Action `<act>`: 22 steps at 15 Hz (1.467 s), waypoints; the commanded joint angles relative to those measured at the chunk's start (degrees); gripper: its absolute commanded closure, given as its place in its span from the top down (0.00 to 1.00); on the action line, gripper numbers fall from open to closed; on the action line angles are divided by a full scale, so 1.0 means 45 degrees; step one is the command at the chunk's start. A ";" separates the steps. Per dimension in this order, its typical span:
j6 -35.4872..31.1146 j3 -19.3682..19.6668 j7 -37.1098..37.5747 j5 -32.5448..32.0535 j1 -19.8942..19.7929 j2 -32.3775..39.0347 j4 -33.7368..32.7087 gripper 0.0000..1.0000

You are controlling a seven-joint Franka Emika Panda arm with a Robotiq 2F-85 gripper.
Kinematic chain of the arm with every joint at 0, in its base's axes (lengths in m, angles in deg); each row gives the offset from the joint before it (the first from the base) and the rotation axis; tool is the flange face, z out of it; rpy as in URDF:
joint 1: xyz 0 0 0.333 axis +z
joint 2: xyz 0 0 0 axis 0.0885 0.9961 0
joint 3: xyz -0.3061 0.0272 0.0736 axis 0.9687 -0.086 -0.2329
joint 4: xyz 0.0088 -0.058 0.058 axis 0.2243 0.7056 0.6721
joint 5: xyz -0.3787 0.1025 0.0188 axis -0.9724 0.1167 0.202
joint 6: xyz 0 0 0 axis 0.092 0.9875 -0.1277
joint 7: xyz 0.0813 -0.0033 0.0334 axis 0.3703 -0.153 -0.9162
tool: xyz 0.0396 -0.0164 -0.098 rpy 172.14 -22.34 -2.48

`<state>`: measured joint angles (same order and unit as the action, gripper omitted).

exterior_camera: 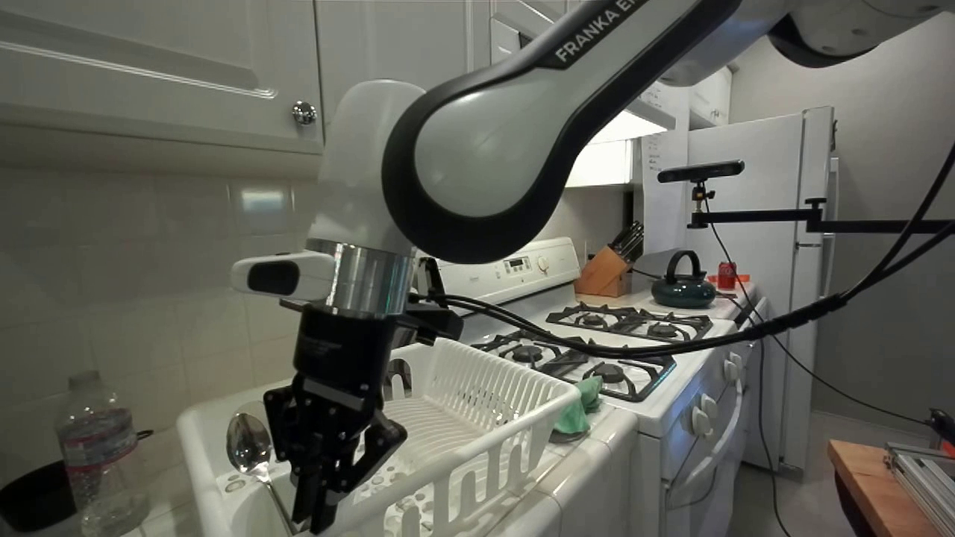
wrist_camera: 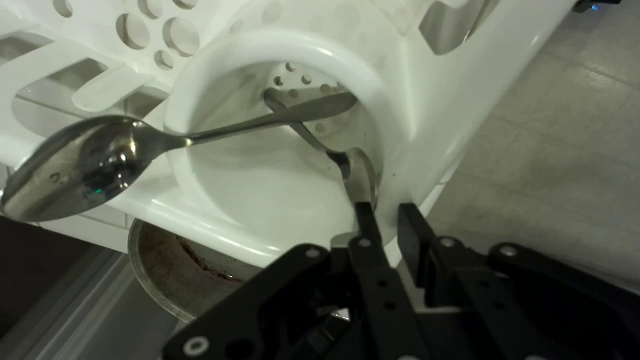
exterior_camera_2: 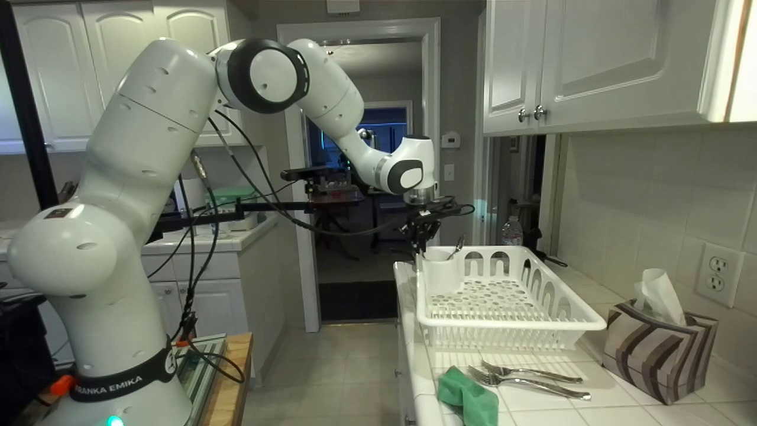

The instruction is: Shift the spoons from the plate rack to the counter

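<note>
Likely at the grasp.
Has two silver metal spoons [wrist_camera: 80, 170] in round white plastic cup [wrist_camera: 250, 187] inside rectangular white plastic rack [exterior_camera_2: 514, 325]; holds black two-fingered claw [wrist_camera: 386, 211] slightly spread at the cup's 4 o'clock, wrist view. Probably needs closing on the nearer bowl, then lifting to white tiled bench [exterior_camera_2: 544, 416].

2 spoons [wrist_camera: 107, 157], 2 forks [exterior_camera_2: 537, 385]

My fingers [wrist_camera: 416, 232]: matt, dark. Plate rack [exterior_camera_2: 508, 325]: smooth plastic, glossy along the rim. In the rack's cup [wrist_camera: 295, 42], also glossy plastic, two spoons [wrist_camera: 115, 155]: polished metal, one bowl mirror-bright. Under the rack, I read counter [exterior_camera_2: 603, 409] as smooth tile. Beside the rack: shiny metal forks [exterior_camera_2: 544, 387]; cloth [exterior_camera_2: 470, 395] and paper tissue [exterior_camera_2: 661, 296], both matt.
</note>
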<state>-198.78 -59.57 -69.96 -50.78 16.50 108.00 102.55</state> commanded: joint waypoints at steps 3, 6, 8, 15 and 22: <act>0.0348 -0.0022 0.0289 -0.0393 0.0006 0.0266 -0.0418 0.58; 0.0376 -0.0027 0.0269 -0.0374 -0.0019 0.0289 -0.0446 0.16; 0.0430 -0.0034 0.0257 -0.0360 -0.0030 0.0296 -0.0483 0.02; 0.0579 -0.0038 0.0237 -0.0320 -0.0065 0.0343 -0.0667 0.00; 0.0951 -0.0349 0.0272 0.0186 -0.0440 -0.1094 0.0035 0.00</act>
<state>-196.86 -59.99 -69.65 -50.71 15.82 107.04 101.08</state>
